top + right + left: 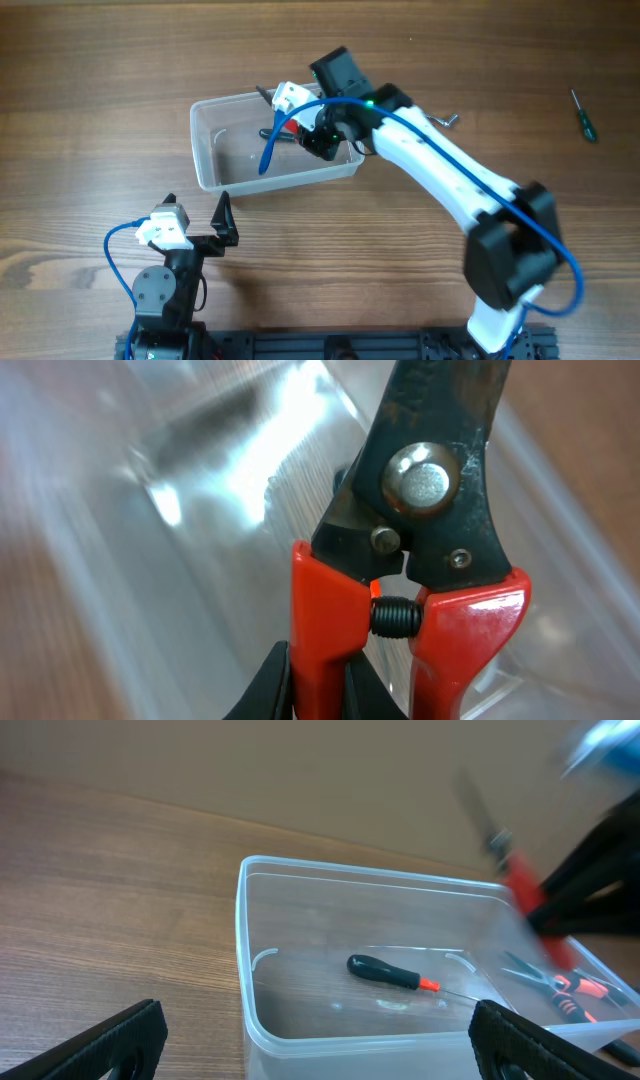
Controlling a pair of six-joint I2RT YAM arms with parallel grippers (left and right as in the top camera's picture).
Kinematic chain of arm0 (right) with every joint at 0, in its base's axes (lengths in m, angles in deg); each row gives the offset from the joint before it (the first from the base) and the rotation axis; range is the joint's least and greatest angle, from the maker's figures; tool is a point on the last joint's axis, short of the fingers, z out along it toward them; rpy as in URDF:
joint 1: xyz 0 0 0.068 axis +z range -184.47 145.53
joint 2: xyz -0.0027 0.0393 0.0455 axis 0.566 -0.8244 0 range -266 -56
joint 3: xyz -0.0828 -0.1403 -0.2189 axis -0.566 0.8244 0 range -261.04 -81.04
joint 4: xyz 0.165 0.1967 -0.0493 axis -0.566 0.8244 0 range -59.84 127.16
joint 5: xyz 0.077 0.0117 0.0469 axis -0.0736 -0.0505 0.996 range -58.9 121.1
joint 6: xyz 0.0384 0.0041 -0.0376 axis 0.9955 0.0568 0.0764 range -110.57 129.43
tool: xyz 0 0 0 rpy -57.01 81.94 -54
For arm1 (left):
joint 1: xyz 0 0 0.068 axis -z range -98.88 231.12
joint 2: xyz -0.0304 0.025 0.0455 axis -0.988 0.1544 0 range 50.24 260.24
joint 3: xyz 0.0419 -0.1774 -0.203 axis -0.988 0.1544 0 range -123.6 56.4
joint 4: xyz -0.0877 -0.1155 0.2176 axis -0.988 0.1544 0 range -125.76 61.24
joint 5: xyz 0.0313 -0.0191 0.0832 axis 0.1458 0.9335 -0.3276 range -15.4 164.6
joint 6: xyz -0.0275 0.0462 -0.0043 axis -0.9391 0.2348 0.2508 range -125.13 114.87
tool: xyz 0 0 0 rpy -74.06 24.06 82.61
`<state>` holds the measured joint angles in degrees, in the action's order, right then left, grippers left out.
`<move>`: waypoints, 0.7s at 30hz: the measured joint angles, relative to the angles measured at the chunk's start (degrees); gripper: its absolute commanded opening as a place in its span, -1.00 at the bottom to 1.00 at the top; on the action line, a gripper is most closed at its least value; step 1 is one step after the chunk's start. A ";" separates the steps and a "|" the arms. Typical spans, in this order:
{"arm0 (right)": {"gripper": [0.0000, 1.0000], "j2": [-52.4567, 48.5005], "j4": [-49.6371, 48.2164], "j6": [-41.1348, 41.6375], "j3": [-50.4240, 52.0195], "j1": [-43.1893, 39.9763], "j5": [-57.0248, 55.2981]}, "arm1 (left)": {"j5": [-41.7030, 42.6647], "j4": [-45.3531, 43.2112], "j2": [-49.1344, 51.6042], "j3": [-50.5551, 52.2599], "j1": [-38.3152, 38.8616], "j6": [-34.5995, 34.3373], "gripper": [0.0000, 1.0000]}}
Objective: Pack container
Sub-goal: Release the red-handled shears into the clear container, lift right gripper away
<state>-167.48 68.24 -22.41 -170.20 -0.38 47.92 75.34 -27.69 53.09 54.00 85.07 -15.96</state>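
The container sits on the table toward its far middle, long side facing the robot. The right gripper hangs over its right end, clenched on the red handles of a pair of cutters, whose dark metal head points up and to the left. The right arm and a blue cable cross the far right corner and hide that part from above.

Inside, a black-handled screwdriver lies near the middle of the floor. A pair of pliers with red and black grips lies at the right end, below the held cutters, which are blurred in the left wrist view. The left part of the floor shows bare.

The left gripper is in front of the container's near wall, apart from it, jaws released and spread wide with nothing between them.

Right of the arm a small metal key lies on the wood, and a green screwdriver lies well apart near the right edge. Bare wood stretches left of the container and between it and the left gripper
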 measured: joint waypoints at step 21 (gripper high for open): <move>0.77 13.16 4.46 10.88 -1.09 -6.43 -11.91 | 0.00 0.00 0.00 0.00 0.00 0.00 0.99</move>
<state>-154.32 72.70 -11.52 -171.30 -6.81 36.01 75.34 -27.69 53.09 54.00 85.07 -15.96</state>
